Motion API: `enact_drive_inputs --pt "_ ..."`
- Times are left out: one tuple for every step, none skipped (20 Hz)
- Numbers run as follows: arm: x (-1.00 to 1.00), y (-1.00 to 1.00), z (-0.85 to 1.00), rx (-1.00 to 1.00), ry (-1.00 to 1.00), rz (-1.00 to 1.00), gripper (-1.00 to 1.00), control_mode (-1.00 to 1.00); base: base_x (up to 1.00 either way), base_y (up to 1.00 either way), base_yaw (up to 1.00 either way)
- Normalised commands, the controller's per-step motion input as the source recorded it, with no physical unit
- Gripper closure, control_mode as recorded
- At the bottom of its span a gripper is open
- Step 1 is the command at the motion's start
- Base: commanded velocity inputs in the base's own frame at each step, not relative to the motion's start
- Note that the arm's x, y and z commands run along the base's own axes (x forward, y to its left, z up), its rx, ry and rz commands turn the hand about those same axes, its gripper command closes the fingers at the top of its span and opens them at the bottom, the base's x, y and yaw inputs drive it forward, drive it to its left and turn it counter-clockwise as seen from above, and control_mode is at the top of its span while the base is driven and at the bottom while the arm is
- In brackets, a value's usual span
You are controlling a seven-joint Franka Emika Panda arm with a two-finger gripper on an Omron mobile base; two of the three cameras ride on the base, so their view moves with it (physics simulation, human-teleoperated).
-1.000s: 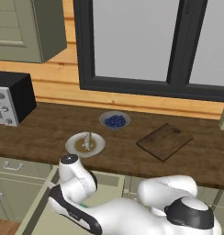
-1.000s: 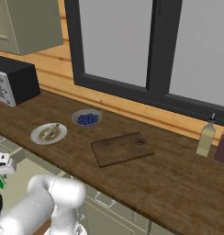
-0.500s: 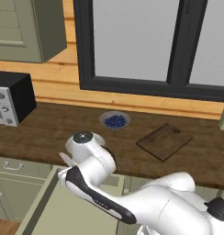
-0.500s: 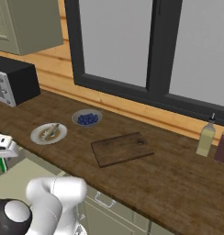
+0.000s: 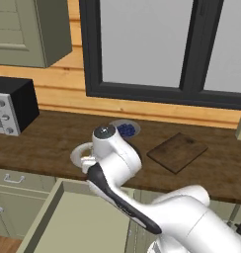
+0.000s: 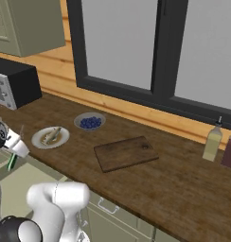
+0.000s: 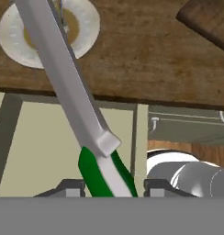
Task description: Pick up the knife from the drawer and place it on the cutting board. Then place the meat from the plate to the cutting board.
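My gripper (image 7: 113, 186) is shut on the green handle of the knife (image 7: 68, 78), whose silver-grey blade slants up across the hand view. It hangs over the open drawer (image 7: 40, 147), near the counter's front edge. In the right base view the knife's green handle (image 6: 12, 163) shows at the far left below the hand. The white plate (image 6: 50, 137) carries the pale meat (image 6: 53, 134). The blade crosses the plate (image 7: 88, 23) in the hand view. The dark cutting board (image 6: 126, 153) lies right of the plate, bare.
A grey bowl of blue berries (image 6: 90, 122) sits behind the plate. A black microwave (image 6: 13, 82) stands at the counter's left, two bottles (image 6: 213, 141) at the right. My arm hides part of the plate (image 5: 79, 154) in the left base view. The drawer (image 5: 68, 222) juts out below the counter.
The arm has risen out of the drawer with the knife in its grip. The hand has come up toward counter height at the left.
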Motion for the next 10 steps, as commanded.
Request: enact_drive_inputs --pt "0.54 -0.84 0.06 0.00 0.00 -0.52 1.00 -1.00 0.00 0.00 0.00" --pt "0.62 -0.86 0.01 0.00 0.00 -0.50 1.00 -1.00 0.00 0.00 0.00" --pt "0.69 -0.88 0.00 0.00 0.00 -0.47 1.00 -1.00 0.00 0.00 0.00" --pt "0.72 -0.89 0.00 0.00 0.00 -0.44 1.00 -1.00 0.00 0.00 0.00" --pt "0.73 -0.93 0.00 0.00 0.00 -0.43 1.00 -1.00 0.00 0.00 0.00" --pt "0.70 -0.96 0.00 0.00 0.01 -0.43 1.00 -1.00 0.00 0.00 0.00" --pt "0.64 -0.96 0.00 0.00 0.00 -0.43 1.00 -1.00 0.00 0.00 0.00" --pt "0.57 -0.96 0.00 0.00 0.00 -0.43 1.00 -1.00 0.00 0.00 0.00" --pt "0.52 -0.88 0.00 0.00 0.00 -0.44 1.00 -1.00 0.00 0.00 0.00" --pt "0.46 -0.81 0.00 0.00 0.00 -0.42 1.00 -1.00 0.00 0.00 0.00"
